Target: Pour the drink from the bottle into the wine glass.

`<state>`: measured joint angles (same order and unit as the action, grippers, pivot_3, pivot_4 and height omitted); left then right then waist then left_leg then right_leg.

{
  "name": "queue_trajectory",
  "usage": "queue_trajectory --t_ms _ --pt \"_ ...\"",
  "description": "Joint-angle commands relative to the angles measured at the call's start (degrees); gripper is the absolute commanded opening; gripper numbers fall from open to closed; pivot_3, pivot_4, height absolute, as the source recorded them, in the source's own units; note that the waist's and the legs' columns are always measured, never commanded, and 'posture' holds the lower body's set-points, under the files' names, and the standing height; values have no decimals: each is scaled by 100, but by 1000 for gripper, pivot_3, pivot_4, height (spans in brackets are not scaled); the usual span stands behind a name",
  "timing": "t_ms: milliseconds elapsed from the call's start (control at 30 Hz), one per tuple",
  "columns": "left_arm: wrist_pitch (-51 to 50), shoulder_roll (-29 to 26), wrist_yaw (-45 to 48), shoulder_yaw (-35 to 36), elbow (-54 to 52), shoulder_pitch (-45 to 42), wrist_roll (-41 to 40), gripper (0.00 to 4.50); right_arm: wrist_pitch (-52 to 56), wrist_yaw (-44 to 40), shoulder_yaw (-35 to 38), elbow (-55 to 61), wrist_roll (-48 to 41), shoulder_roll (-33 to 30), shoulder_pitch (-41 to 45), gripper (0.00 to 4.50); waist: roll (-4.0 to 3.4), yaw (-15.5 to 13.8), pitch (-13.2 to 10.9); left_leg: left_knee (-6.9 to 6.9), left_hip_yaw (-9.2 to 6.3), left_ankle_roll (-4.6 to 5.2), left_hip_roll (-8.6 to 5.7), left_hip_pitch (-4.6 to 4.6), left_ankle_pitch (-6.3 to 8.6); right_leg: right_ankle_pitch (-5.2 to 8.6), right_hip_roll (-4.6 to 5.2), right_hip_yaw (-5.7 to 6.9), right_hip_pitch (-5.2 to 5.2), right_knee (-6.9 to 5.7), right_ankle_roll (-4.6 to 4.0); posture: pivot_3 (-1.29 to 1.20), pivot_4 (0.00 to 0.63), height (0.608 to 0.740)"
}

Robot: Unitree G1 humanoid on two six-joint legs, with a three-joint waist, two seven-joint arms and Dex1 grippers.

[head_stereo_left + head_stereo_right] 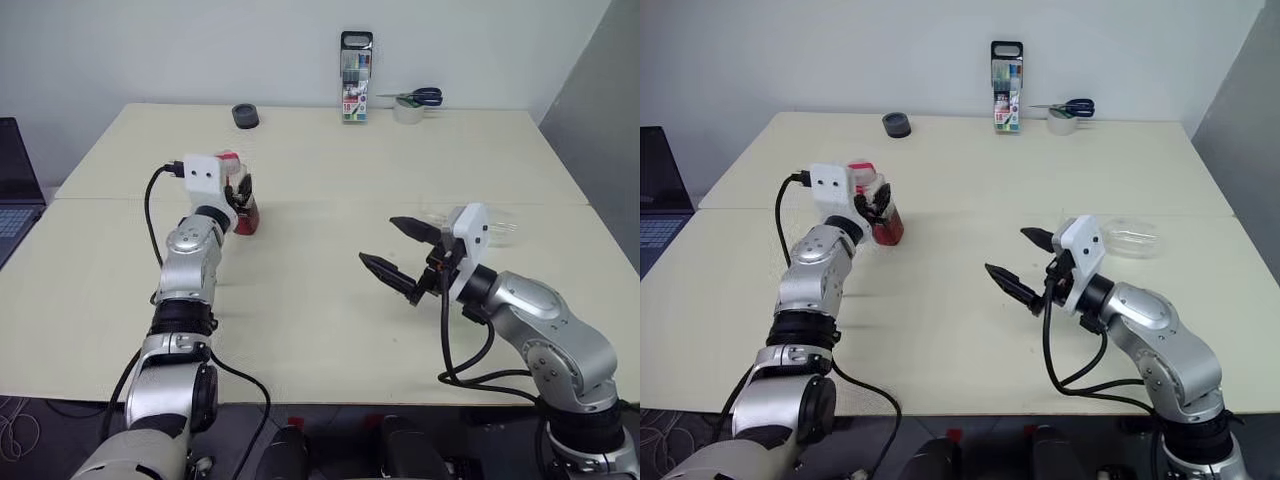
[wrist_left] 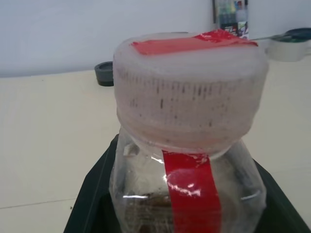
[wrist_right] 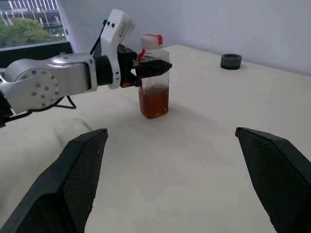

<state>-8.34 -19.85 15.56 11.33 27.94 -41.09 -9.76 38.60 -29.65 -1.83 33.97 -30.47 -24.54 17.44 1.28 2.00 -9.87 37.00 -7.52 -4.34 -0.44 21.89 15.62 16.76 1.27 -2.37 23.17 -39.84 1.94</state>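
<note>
Working from the cream table (image 1: pixel 330 330) down: you're at the grasp step. Left gripper (image 3: pixel 154 66) is clamped on the capped bottle (image 3: pixel 154 87) standing at the table's left, drink (image 3: pixel 154 103) low inside. Right gripper (image 1: pixel 400 255) gapes wide, holding nothing. Wine glass (image 1: pixel 1130 238) lies tipped behind it. Next: cap off, glass upright.

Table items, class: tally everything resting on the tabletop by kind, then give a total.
Bottles: 1
Wine glasses: 1
Marker-pen cases: 1
Scissors: 1
Tape rolls: 2
Total: 6
</note>
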Motion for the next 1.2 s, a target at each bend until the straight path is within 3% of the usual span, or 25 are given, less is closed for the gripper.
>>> queue_trajectory --t_ms 33,400,667,900,1200 --pt "-319 93 555 -52 -753 222 -477 1816 -104 6 102 224 -9 -90 145 4500 0 -11 0 0 0 -3 0 0 -2 0 0 1 0 1 0 0 150 740" --pt "-484 94 2895 -905 -1252 78 -1002 1797 293 300 393 569 -351 -206 503 4500 2 -15 -2 2 -1 -3 -2 5 -2 0 0 3 -1 3 0 0 150 740" --pt "-44 334 4560 -1577 -658 -481 -932 1797 1118 863 169 505 -722 29 1291 4500 2 -4 -2 2 0 9 -1 5 5 0 -3 2 0 2 0 0 150 740" --pt "174 458 5190 -1717 -310 -674 -902 1797 1080 1259 -327 170 -165 290 1608 4500 2 40 -2 0 0 16 0 5 8 0 -5 1 2 2 -1 0 150 740" --pt "375 488 5352 -1708 -89 -731 -808 1797 782 1426 -528 -289 466 547 1635 4500 2 83 -2 1 -2 17 0 6 9 0 -4 2 3 1 -1 0 150 740"
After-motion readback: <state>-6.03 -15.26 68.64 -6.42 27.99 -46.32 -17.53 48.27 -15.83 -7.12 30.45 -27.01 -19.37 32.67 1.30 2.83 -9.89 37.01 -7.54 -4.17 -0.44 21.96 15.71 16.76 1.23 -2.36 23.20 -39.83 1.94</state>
